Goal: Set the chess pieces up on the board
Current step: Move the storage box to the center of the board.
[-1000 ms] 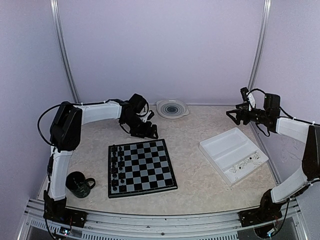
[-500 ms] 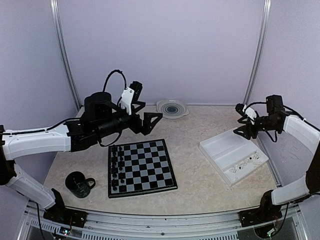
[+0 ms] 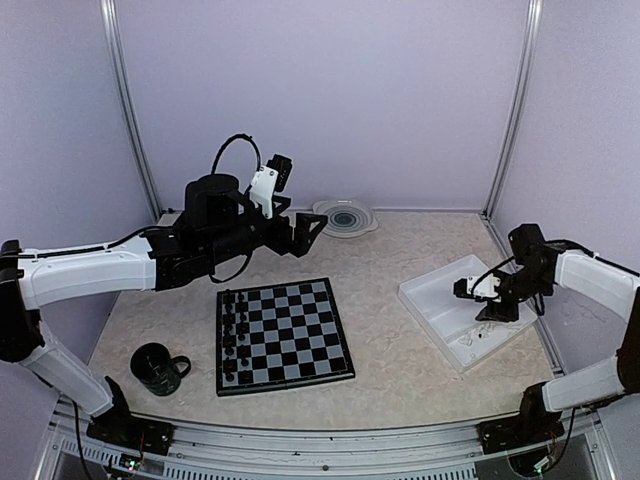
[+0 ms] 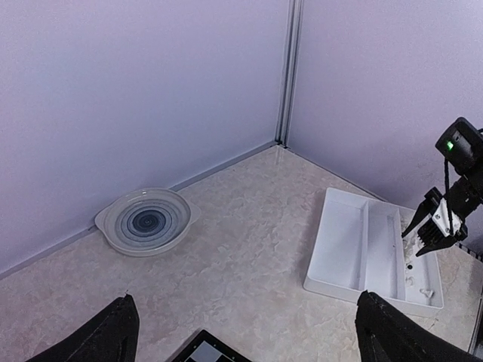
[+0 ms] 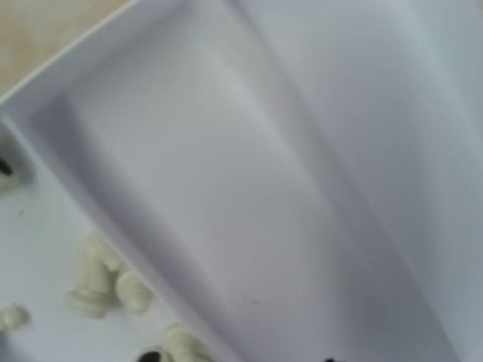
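Note:
The board point(image 3: 283, 335) lies flat near the front of the table, with black chess pieces point(image 3: 235, 335) standing in its two left columns. Only a corner of the board point(image 4: 204, 351) shows in the left wrist view. My left gripper point(image 3: 310, 232) hangs open and empty high above the back part of the board, its fingertips point(image 4: 113, 332) far apart. My right gripper point(image 3: 492, 308) is down over the white tray point(image 3: 450, 300), at the narrow compartment that holds loose white chess pieces point(image 5: 94, 283). Its fingers barely show in the right wrist view, but its jaws stand part open.
A striped round dish point(image 3: 345, 217) sits at the back wall; it also shows as the dish point(image 4: 147, 221) in the left wrist view. A dark mug point(image 3: 158, 368) stands left of the board. The tray point(image 4: 355, 241) lies at an angle on the right, near the wall.
My left arm has swung up and out, carrying its gripper high above the back part of the board. My right gripper has dropped from near the right wall into the tray.

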